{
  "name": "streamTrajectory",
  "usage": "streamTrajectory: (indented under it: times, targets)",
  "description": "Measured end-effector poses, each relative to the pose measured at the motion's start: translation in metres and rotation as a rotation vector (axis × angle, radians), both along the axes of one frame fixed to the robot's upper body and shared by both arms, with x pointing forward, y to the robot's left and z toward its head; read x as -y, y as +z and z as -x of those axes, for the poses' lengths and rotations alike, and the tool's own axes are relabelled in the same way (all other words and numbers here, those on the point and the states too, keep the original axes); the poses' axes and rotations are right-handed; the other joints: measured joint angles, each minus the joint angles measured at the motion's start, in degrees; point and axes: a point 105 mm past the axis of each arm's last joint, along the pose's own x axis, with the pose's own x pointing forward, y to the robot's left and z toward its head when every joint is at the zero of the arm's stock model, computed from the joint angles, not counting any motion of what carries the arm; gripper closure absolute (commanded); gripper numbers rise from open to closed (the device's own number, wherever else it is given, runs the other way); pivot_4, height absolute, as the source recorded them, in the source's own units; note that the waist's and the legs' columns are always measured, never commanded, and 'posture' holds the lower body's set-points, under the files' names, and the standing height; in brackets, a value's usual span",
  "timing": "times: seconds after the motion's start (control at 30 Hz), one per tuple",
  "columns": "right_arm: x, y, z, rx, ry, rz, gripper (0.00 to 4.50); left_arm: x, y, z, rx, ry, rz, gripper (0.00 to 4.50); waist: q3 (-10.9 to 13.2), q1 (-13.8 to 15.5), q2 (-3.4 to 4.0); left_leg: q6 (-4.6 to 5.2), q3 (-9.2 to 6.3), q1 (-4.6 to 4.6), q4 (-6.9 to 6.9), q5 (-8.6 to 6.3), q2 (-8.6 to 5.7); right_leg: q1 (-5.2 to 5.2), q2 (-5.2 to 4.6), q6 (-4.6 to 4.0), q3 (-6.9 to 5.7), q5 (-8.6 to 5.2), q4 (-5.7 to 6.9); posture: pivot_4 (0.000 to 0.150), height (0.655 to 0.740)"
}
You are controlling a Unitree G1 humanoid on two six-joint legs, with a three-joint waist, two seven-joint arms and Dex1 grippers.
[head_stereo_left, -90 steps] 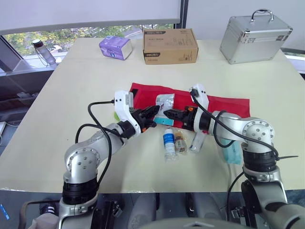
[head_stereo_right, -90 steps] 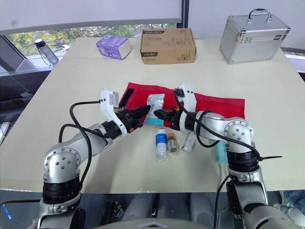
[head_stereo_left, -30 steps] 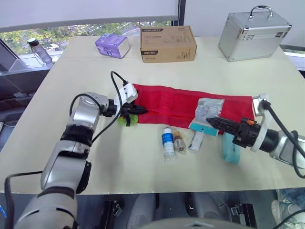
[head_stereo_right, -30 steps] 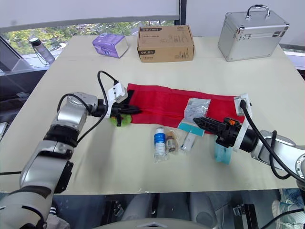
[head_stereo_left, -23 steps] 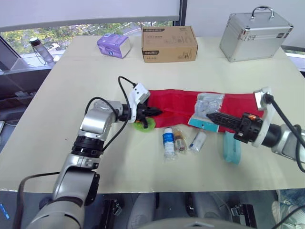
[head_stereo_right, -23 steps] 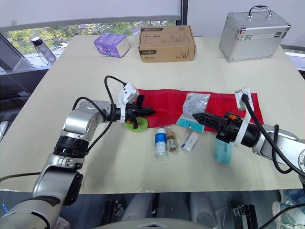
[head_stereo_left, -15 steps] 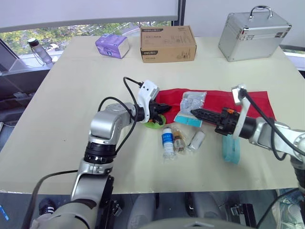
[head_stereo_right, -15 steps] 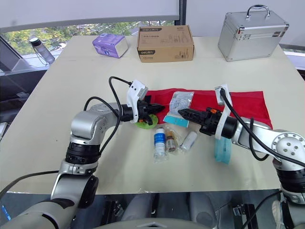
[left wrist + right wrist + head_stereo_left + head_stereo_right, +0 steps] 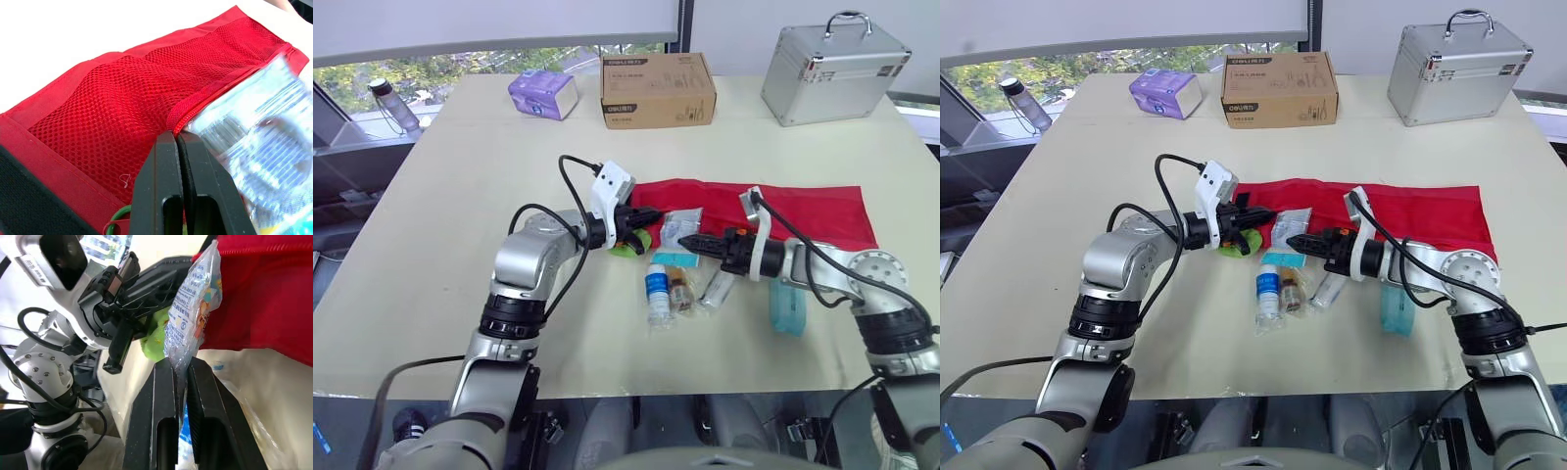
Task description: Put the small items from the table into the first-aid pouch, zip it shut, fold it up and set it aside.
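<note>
Jaws of the left gripper are clenched on the zip edge of the red mesh-pocketed fabric pouch. Beside them hangs the clear plastic sachet, which the right gripper, jaws pinching it, has just carried leftward to that opening. Insertion looks imminent.

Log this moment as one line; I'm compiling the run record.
stage: filling pouch | left fingers: shut on pouch edge | right fingers: shut on clear packet beside pouch zipper | table: bottle not yet packed
</note>
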Motion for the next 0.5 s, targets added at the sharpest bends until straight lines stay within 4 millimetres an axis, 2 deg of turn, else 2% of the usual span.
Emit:
streamTrajectory:
  times: [0.17,0.37,0.5]
  targets:
    - [-0.010,-0.013,-0.003,-0.037,0.031,0.036,4.50,0.000,0.001,0.001,0.006,-0.021,0.012,4.49,0.0,-0.1,0.00,0.00,0.00,0.00,0.00,0.00,-0.01,0.00,-0.01,0.00,0.00,0.00,0.00,0.150,0.7400]
    - [-0.021,-0.018,-0.011,-0.061,0.033,0.056,4.50,-0.006,-0.002,0.006,-0.010,-0.044,0.011,4.49,0.0,-0.2,0.01,0.00,-0.01,0.02,-0.01,0.00,0.00,-0.02,0.00,0.00,0.00,0.00,0.02,0.150,0.7400]
    - [-0.029,-0.027,-0.016,-0.095,0.033,0.081,4.50,-0.010,-0.010,0.011,-0.039,-0.049,0.014,4.49,0.0,-0.2,0.02,0.00,-0.01,0.02,-0.02,0.00,0.00,-0.02,0.01,0.00,0.00,0.00,0.03,0.150,0.7400]
